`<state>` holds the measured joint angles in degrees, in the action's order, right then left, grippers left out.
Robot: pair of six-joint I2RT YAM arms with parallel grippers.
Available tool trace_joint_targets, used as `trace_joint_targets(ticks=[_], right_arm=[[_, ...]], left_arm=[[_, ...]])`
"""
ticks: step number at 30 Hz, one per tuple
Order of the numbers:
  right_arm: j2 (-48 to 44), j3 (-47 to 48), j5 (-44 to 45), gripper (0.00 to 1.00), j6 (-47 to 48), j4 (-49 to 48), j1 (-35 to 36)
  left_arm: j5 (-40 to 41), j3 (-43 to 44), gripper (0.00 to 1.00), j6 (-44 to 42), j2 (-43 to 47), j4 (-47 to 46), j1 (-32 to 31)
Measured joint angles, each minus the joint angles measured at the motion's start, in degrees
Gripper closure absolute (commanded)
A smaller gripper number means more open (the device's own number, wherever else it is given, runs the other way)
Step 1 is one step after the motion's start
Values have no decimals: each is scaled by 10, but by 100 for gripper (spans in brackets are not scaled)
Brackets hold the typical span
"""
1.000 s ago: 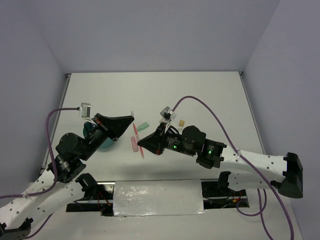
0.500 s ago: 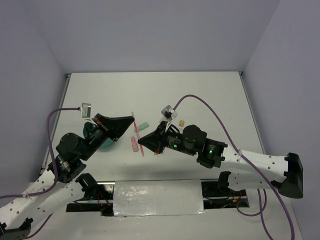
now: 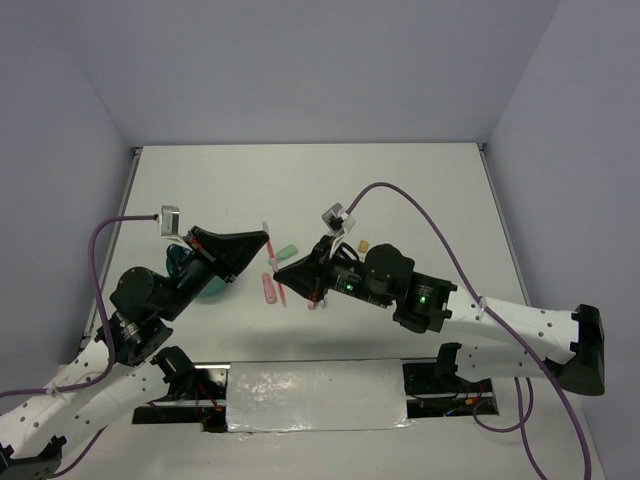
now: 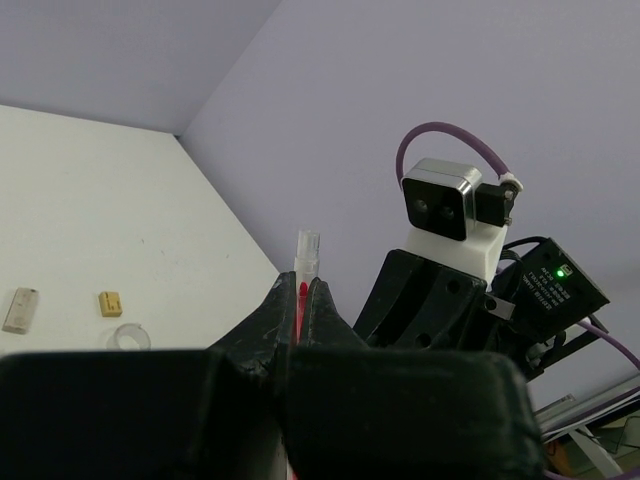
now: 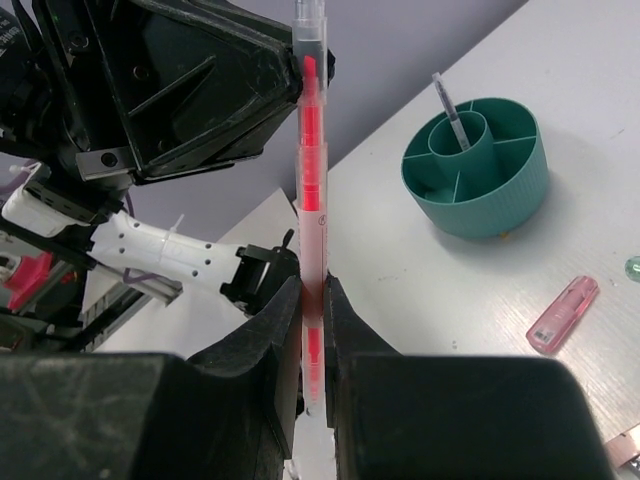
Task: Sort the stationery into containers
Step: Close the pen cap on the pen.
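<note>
The thin pink pen [image 5: 311, 170] is held in the air between both grippers. My right gripper [image 5: 312, 290] is shut on its lower part. My left gripper [image 4: 300, 290] is shut on its capped upper end [image 4: 307, 248]. In the top view the left gripper [image 3: 266, 238] and right gripper [image 3: 277, 271] meet over the table's left middle. The round teal organizer [image 5: 520, 190] holds a thin light grey pen [image 5: 449, 108] in its centre cup. The pink stick [image 5: 562, 312] lies beside it. The mint-green tube [image 3: 287, 249] and tan nub [image 3: 364, 244] lie on the table.
The left wrist view shows the grey block [image 4: 20, 310], the tan nub [image 4: 110, 303] and the clear tape ring [image 4: 128, 338] on the white table. The left arm covers most of the organizer [image 3: 205, 288] in the top view. Grey walls enclose the table.
My right gripper has moved a little up and left, closer to the left gripper, with the pen in it. The left arm has barely moved.
</note>
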<state>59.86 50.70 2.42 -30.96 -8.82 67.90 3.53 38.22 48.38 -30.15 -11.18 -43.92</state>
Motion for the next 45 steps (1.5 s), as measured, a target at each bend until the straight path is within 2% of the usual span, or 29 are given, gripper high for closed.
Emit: trace_joint_targets(ticks=[16,24,31,42,45], right_arm=[[17,29,17,100,11,9,0],[12,30,19,100,23,23,0],[8,33,20,100,56,41,0],[-16,32,19,100,106,41,0],[-17,31,15,100,113,41,0]], left_arm=[[0,-1,100,-18,0,-21,1],[-34,1,100,-41,-20,-37,3],[-70,6,100,-62,-40,-45,3],[-74,24,100,-92,-28,-30,3],[-79,30,95,-104,-28,-20,3]])
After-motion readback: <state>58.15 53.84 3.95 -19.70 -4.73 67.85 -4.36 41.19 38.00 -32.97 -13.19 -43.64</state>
